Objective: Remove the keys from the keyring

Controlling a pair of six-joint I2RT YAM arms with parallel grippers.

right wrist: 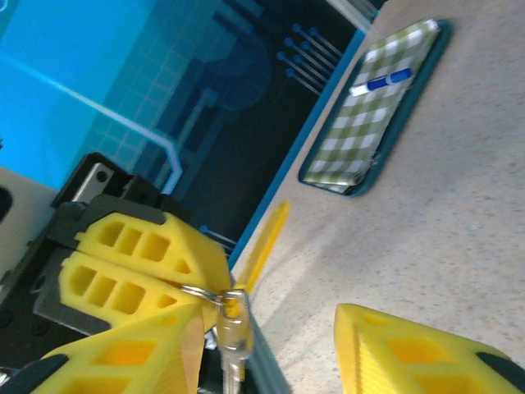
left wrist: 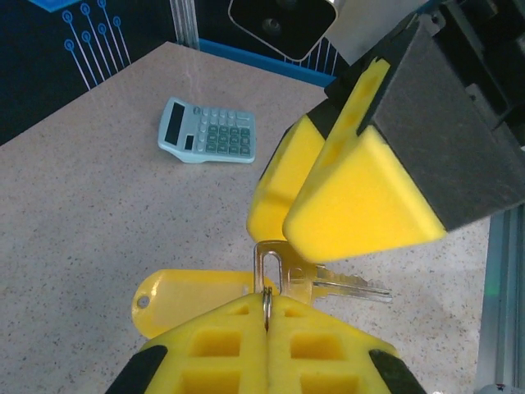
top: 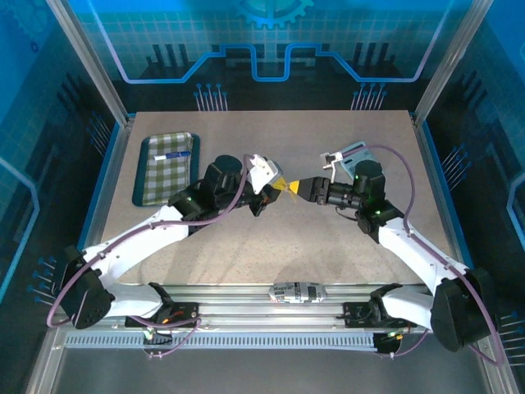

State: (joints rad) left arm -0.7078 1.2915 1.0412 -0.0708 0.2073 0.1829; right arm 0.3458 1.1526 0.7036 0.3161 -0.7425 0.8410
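Speckled beige table (top: 271, 131), blue-lit enclosure behind. The left gripper (left wrist: 267, 316) is clamped on the wire loop of the yellow-tagged keyring (left wrist: 193, 291), which is held above mid-table. The key (left wrist: 332, 285) is hung from that loop. The right gripper (right wrist: 269, 318) is about half open and closing, with the key between its fingers, ungrasped.

Back left on tabletop (top: 271, 246), tray (top: 166, 172) with pen (top: 174, 153) in it; back right, calculator (top: 353, 152); centre, left pincer (top: 283, 188) facing right pincer (top: 302, 189), keyring (left wrist: 193, 294) at tips.
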